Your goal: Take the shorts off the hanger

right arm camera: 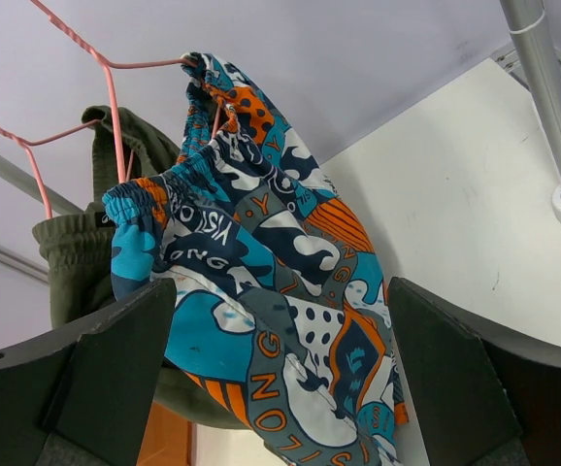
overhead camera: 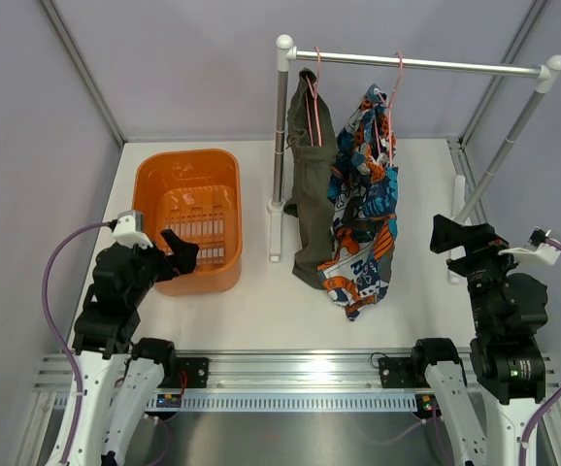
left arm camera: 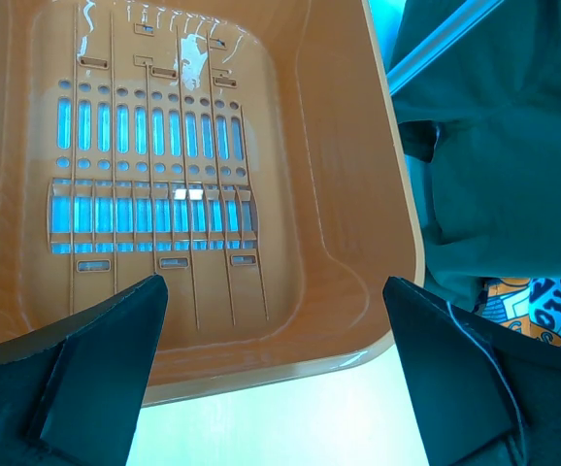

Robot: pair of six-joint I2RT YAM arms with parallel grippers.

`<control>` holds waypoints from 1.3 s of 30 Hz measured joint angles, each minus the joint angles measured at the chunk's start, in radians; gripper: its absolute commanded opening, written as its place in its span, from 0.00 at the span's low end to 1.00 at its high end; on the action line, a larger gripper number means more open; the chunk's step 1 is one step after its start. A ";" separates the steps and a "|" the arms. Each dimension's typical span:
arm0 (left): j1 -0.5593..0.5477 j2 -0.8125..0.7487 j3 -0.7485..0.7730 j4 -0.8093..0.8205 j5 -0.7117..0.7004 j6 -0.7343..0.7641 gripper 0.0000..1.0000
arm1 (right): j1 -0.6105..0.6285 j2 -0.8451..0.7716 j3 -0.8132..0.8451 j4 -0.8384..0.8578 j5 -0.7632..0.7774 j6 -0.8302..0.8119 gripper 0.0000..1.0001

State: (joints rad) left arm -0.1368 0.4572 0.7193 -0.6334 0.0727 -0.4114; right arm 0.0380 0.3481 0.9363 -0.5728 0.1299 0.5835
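Note:
Two shorts hang on pink wire hangers [overhead camera: 315, 107] from a metal rail [overhead camera: 426, 64]. The printed blue, orange, white and black shorts [overhead camera: 366, 209] hang on the right; they fill the right wrist view [right arm camera: 280, 291], still some way beyond the fingers. The olive-green shorts [overhead camera: 310, 184] hang to their left and show behind the print [right arm camera: 67, 262]. My right gripper [overhead camera: 452, 236] is open and empty, to the right of the printed shorts. My left gripper [overhead camera: 179, 250] is open and empty over the near rim of the orange basket [overhead camera: 154, 184], with the basket rim [left arm camera: 397, 194] below it.
The rail stands on a white upright post [overhead camera: 280, 146] with a base [overhead camera: 275, 238] right of the basket, and a slanted post [overhead camera: 504, 146] at the right. Grey walls enclose the white table. A metal track [overhead camera: 290, 374] runs along the near edge.

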 measured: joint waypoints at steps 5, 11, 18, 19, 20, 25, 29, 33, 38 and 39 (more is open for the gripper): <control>-0.002 0.000 -0.002 0.001 0.000 0.000 0.99 | 0.000 0.000 0.001 -0.001 -0.001 -0.005 1.00; -0.002 0.000 -0.002 0.000 0.001 0.000 0.99 | 0.000 0.026 0.037 -0.008 0.003 -0.032 0.99; -0.002 -0.004 -0.002 0.000 0.002 0.000 0.99 | 0.000 0.142 0.147 -0.022 -0.002 -0.100 1.00; -0.002 -0.006 -0.002 0.001 0.003 0.000 0.99 | 0.000 0.169 0.175 -0.023 -0.009 -0.112 1.00; -0.002 -0.007 -0.002 0.002 0.003 0.000 0.99 | 0.000 0.201 0.212 -0.024 -0.019 -0.122 0.99; -0.002 -0.013 -0.002 0.002 0.004 0.000 0.99 | 0.000 0.405 0.446 -0.016 -0.090 -0.160 0.95; -0.002 -0.019 -0.002 0.005 0.009 0.000 0.99 | 0.000 0.608 0.642 -0.019 -0.188 -0.185 0.83; -0.003 -0.024 -0.002 0.006 0.014 0.001 0.99 | 0.013 0.783 0.782 -0.037 -0.227 -0.207 0.81; -0.003 -0.035 -0.002 0.007 0.021 0.001 0.99 | 0.143 0.959 0.916 -0.139 -0.129 -0.270 0.82; -0.003 -0.036 -0.002 0.008 0.022 0.001 0.99 | 0.166 0.988 0.951 -0.150 -0.103 -0.282 0.82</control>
State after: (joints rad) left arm -0.1394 0.4213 0.7174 -0.6254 0.0948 -0.4103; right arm 0.2043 1.3361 1.8870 -0.7223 0.0269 0.3019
